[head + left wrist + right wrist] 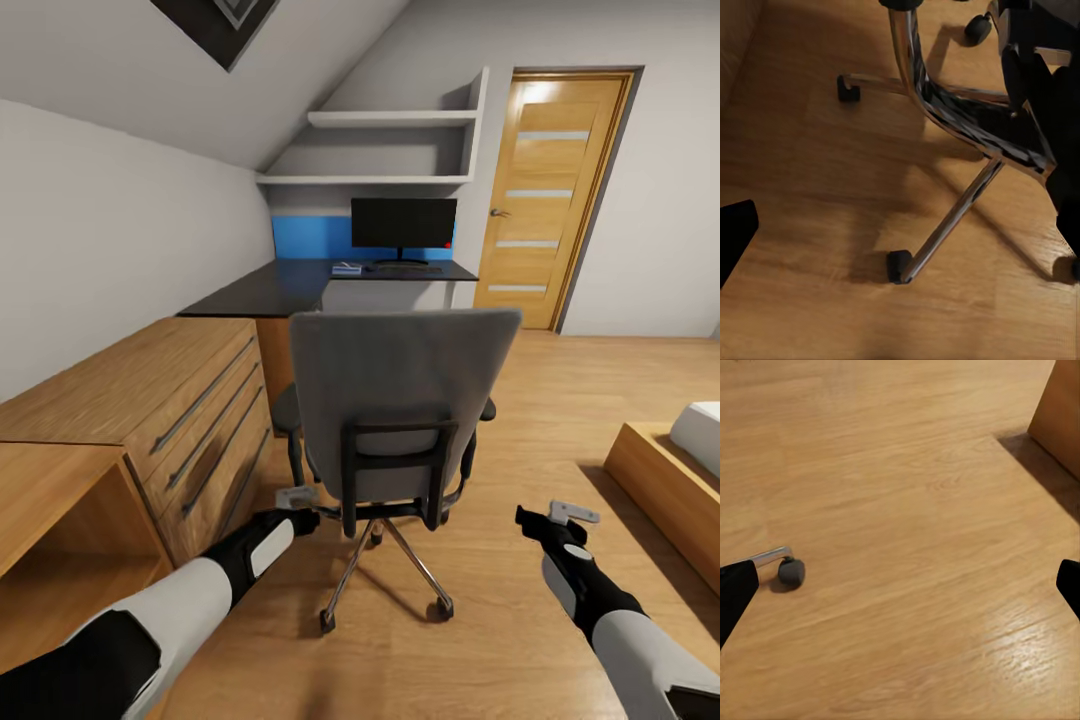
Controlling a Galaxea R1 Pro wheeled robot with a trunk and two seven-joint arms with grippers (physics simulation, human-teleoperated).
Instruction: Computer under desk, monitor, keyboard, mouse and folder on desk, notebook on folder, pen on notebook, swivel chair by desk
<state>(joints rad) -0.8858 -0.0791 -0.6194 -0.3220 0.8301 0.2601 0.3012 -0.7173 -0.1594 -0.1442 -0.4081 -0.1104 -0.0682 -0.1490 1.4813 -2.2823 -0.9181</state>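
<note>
The grey swivel chair stands mid-floor with its back to me, and its backrest hides the seat and the folder. Its chrome base and several casters show in the wrist views. Beyond it is the black desk with the monitor, the dark keyboard in front of it, and a small flat light object to the keyboard's left. My left gripper hangs open beside the chair base. Right of the chair, my right gripper is open over bare floor. Computer, mouse, notebook and pen are out of view.
A light wooden drawer chest runs along the left wall up to the desk. A wooden bed frame juts in at the right. A closed door stands right of the desk, with wall shelves above it.
</note>
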